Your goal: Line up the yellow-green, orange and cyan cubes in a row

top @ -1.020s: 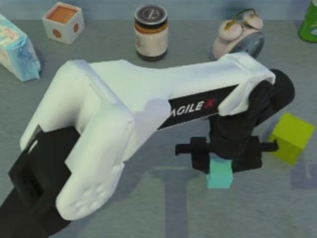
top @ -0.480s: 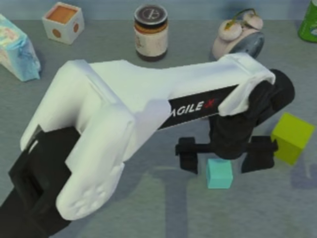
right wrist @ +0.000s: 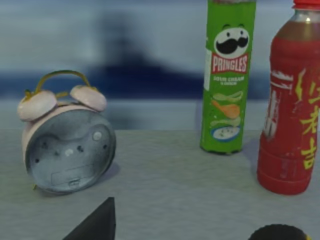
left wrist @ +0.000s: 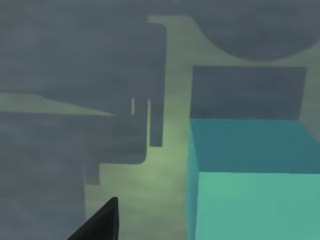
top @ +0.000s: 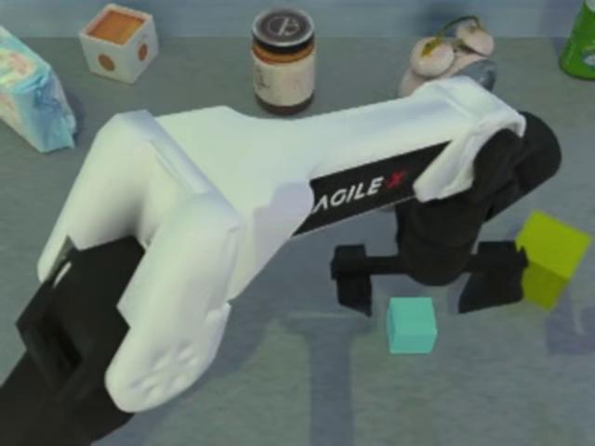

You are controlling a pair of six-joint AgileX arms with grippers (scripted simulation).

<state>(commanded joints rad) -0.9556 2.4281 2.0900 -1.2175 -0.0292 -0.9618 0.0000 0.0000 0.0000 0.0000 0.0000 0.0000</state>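
L gripper (top: pixel 426 279): jaws stood wide apart, nothing between them, hanging just above and behind the cyan cube (top: pixel 412 324). One finger (top: pixel 352 277) sat to the cube's upper left, the other just beside the yellow-green cube (top: pixel 552 257), possibly touching it; can't tell. Cyan cube rested flat on the table (top: pixel 279 390), right of centre, apart from both fingers. L wrist view: cyan cube (left wrist: pixel 255 180) close up on the surface, one dark fingertip (left wrist: pixel 100 222) off to its side, a clear gap between them.

Yellow-green cube sat near the table's right edge, slightly farther back than the cyan one, near it but not touching. Orange cube not seen in any view.

L arm (top: pixel 242 214) stretched from lower left across the middle of the table.

Back row, left to right: pastel packet (top: pixel 33 93), white box w/ orange dots (top: pixel 118 42), dark-lidded jar (top: pixel 283 60), alarm clock (top: pixel 437 60) partly behind the arm, green can (top: pixel 581 37) at the corner.

R arm not in top view; R gripper's jaw state can't be told. R wrist view showed alarm clock (right wrist: pixel 65 145), green Pringles can (right wrist: pixel 229 75), red bottle (right wrist: pixel 292 100).
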